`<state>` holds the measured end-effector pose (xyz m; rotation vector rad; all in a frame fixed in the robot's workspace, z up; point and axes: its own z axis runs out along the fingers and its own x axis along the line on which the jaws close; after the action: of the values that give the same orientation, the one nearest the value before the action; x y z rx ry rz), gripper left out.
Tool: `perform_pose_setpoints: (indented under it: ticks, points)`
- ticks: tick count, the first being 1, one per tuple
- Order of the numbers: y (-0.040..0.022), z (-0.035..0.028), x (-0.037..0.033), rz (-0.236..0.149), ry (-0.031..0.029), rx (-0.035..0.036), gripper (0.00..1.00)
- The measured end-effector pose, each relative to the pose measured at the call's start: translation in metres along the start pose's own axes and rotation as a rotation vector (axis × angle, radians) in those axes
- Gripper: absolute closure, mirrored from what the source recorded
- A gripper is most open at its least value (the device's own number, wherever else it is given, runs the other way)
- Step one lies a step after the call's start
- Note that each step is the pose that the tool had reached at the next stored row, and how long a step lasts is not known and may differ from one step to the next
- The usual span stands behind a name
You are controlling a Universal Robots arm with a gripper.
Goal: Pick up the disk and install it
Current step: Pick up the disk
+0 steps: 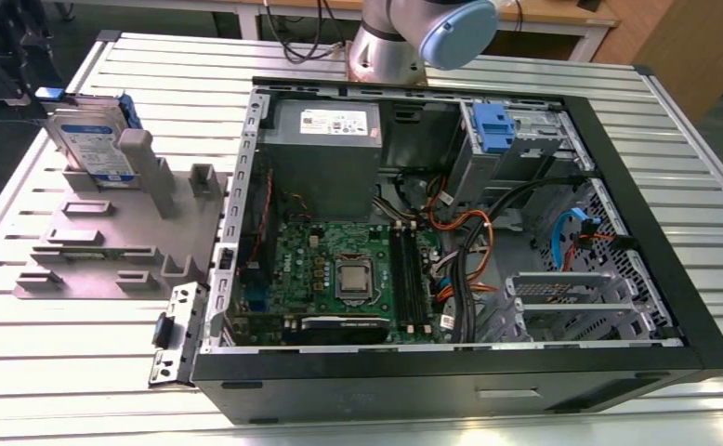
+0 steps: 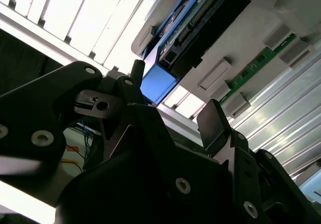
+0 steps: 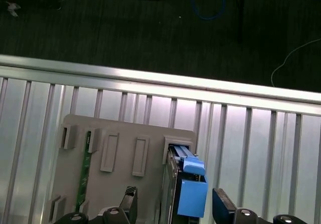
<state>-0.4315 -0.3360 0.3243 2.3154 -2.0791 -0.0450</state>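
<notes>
Gripper (image 3: 174, 195) spread, seemingly straddling the disk (image 3: 188, 184); exterior view shows its label (image 1: 86, 141).

This looks like a robotics lab or test workshop. A ribbed aluminium desk (image 1: 672, 121) carries an opened computer case (image 1: 461, 386), its motherboard (image 1: 336, 269) bare, beside a grey parts fixture (image 1: 101, 232), with a robot arm (image 1: 393, 46) rising behind. Loose cables (image 3: 221, 8) lie on the dark floor (image 3: 100, 28).

The disk (image 1: 93, 141) stands upright in the holder (image 1: 113, 246), the gripper at its top. In the first wrist view the gripper's (image 3: 174, 200) spread fingers flank it, a gap on each side. A grey post (image 1: 138, 160) stands just beside it. Cables (image 1: 464, 243) crowd the case's (image 1: 374, 386) middle.
</notes>
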Motion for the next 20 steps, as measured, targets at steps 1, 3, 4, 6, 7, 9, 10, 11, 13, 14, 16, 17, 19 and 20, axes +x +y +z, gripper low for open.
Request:
perform_pose_setpoints:
  ticks: [1,3,4,6,7,9,10,11,13,14,16,17,19,20]
  points:
    - [0.0,0.0008,0.0,0.0,0.0021,0.0001,0.31]
    - [-0.0001,0.0018,0.0,0.0,0.0039,0.0002,0.31]
    - [-0.0001,0.002,0.0,0.0,0.0044,0.0002,0.31]
    - [-0.0001,0.0022,0.0,0.0,0.0047,0.0005,0.31]
    - [-0.0001,0.0022,0.0,0.0,0.0047,0.0004,0.31]
    - [-0.0001,0.0022,0.0,0.0,0.0048,0.0004,0.31]
    - [-0.0001,0.0022,0.0,0.0,0.0048,0.0004,0.31]
    - [-0.0001,0.0022,0.0,0.0,0.0048,0.0005,0.31]
    - [-0.0001,0.0022,0.0,0.0,0.0048,0.0004,0.31]
    - [-0.0001,0.0022,0.0,0.0,0.005,0.0005,0.31]
    - [-0.0001,0.0024,0.0,0.0,0.0061,0.0012,0.31]
    - [0.0,0.0029,0.0,0.0,0.0068,0.0034,0.31]
    - [0.0,0.0044,0.0,0.0,0.0076,0.0079,0.31]
    - [-0.0001,0.0055,0.0,0.0,0.0075,0.0087,0.31]
